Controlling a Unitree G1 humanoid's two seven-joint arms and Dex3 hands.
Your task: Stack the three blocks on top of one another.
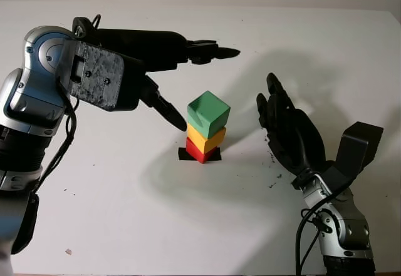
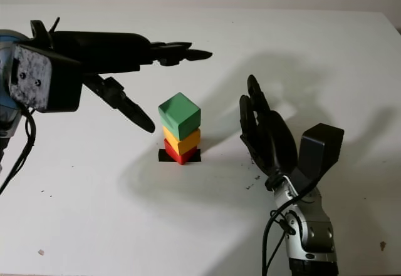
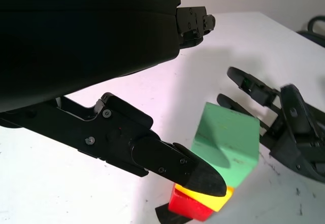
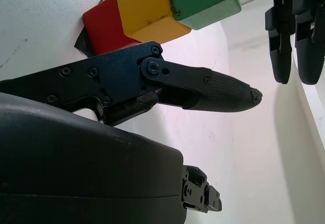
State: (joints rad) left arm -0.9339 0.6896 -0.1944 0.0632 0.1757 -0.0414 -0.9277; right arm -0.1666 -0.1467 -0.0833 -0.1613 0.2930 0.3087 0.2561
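- A white worktop (image 1: 94,213) is carrying a small tower of three blocks near its middle, and no containers are appearing on it.
- The red block (image 1: 197,151) is sitting at the bottom on a small black square mark (image 1: 183,154); the yellow block (image 1: 205,138) is resting on the red one, and the green block (image 1: 208,114) is sitting on top, turned a little out of line with the blocks beneath it.
- The left hand (image 1: 188,82) is hovering on the tower's left side, released and holding nothing; one finger is reaching over and behind the tower, and another is pointing down toward the stack, close beside it, with no visible contact.
- The right hand (image 1: 285,129) is standing upright just to the right of the tower, apart from it, also released and holding nothing.
- Judging from the layout, the stacking itself is looking complete, and the step in hand appears to be letting go and clearing away.
- The next move is probably calling for the left hand to draw back slowly and outward, since a brush against the twisted green block could topple the tower.
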